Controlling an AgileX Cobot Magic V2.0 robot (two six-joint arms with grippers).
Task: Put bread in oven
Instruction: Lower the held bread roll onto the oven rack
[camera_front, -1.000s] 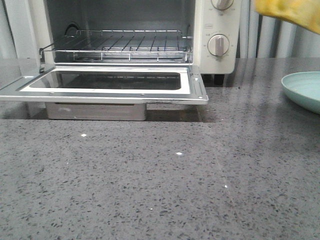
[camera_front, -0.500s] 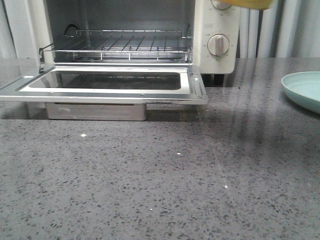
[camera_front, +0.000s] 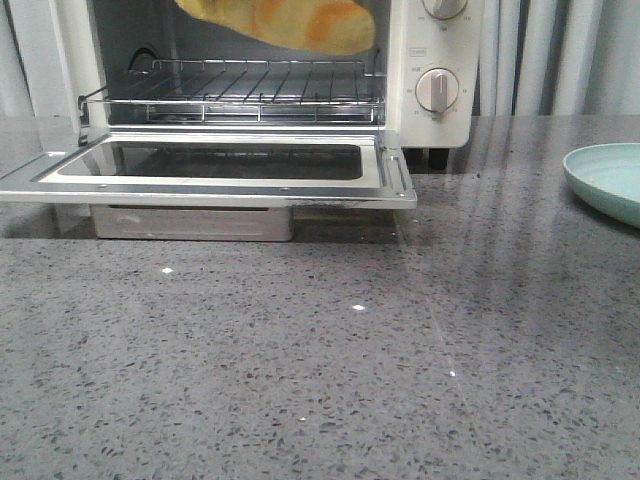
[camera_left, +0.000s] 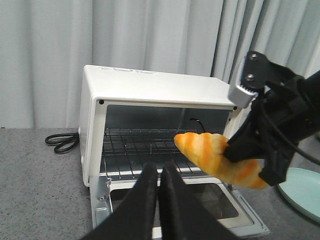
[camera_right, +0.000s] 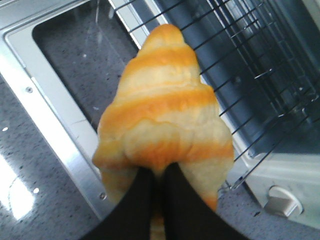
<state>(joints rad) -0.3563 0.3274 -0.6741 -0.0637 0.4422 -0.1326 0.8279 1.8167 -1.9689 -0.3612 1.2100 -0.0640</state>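
The bread (camera_front: 290, 22), a golden roll with orange stripes, hangs in the air in front of the oven's open mouth, above the wire rack (camera_front: 250, 92). My right gripper (camera_right: 159, 172) is shut on the bread (camera_right: 165, 120), pinching its thick end; its tapered end points toward the rack. The left wrist view shows the bread (camera_left: 220, 159) held by the right arm over the lowered glass door (camera_left: 175, 205). The cream-white oven (camera_front: 440, 70) stands at the back with its door (camera_front: 210, 165) folded flat. My left gripper (camera_left: 159, 172) is shut with nothing in it, well short of the door.
A pale green plate (camera_front: 610, 180) sits at the right edge of the grey speckled counter. The oven's black power cord (camera_left: 61, 141) lies coiled beside the oven. Grey curtains hang behind. Two knobs (camera_front: 437, 88) face forward on the oven's right panel.
The bread has travelled from the upper right, above the plate side, leftward and down to the front of the oven opening. The left gripper shows no change.
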